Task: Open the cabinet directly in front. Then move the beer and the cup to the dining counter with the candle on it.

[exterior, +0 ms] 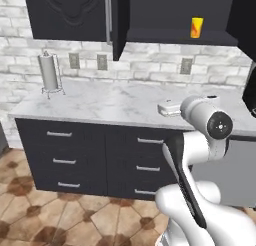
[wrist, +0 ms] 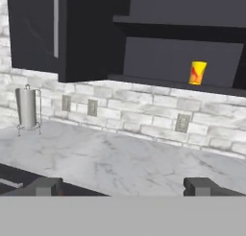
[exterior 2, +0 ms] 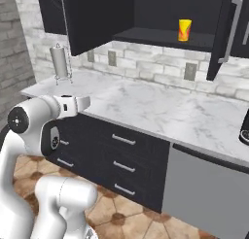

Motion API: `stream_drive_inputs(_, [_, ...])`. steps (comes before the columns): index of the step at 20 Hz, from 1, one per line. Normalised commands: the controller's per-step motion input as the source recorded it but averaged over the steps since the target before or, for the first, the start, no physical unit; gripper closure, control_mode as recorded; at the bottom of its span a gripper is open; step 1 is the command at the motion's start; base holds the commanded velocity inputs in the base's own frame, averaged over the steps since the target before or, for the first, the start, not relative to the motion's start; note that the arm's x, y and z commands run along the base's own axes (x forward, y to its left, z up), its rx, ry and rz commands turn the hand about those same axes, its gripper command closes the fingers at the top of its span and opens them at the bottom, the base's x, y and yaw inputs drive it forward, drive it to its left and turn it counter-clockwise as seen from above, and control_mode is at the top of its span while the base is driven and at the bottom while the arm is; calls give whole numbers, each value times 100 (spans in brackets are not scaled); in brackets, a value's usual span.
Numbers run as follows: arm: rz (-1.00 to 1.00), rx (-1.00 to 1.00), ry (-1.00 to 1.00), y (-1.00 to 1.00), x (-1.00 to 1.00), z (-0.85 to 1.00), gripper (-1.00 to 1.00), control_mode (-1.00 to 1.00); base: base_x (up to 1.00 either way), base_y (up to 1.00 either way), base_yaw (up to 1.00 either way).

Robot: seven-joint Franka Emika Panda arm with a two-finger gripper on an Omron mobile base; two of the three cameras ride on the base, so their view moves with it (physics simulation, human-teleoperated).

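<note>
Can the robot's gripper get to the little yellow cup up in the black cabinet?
Probably yes: the black cabinet's doors are open, the small yellow cup stands alone on its shelf, and the open gripper faces it.

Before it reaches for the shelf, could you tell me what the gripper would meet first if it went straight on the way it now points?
Probably the white brick backsplash under the open black wall cabinet, left of and below the yellow cup. The open gripper has free air over the marble worktop; depth is unclear.

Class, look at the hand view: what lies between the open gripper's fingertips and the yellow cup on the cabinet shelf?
In the hand view, bare marble worktop and brick backsplash with an outlet lie between the gripper and the cup; nothing stands in the way.
</note>
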Motion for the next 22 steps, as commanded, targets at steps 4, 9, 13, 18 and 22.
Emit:
stream_drive_inputs(4, [0,0,0,0,0,0,-100,100,51,1,-15])
stream_drive_inputs(9, [0,0,0,0,0,0,-100,100,44,-1,0])
stream_drive_inputs(13, [0,0,0,0,0,0,-100,100,69,-6,0])
stream_drive_inputs(18, [0,0,0,0,0,0,-100,100,67,-13,-2])
stream_drive_inputs(22, [0,0,0,0,0,0,-100,100,39,-13,-12])
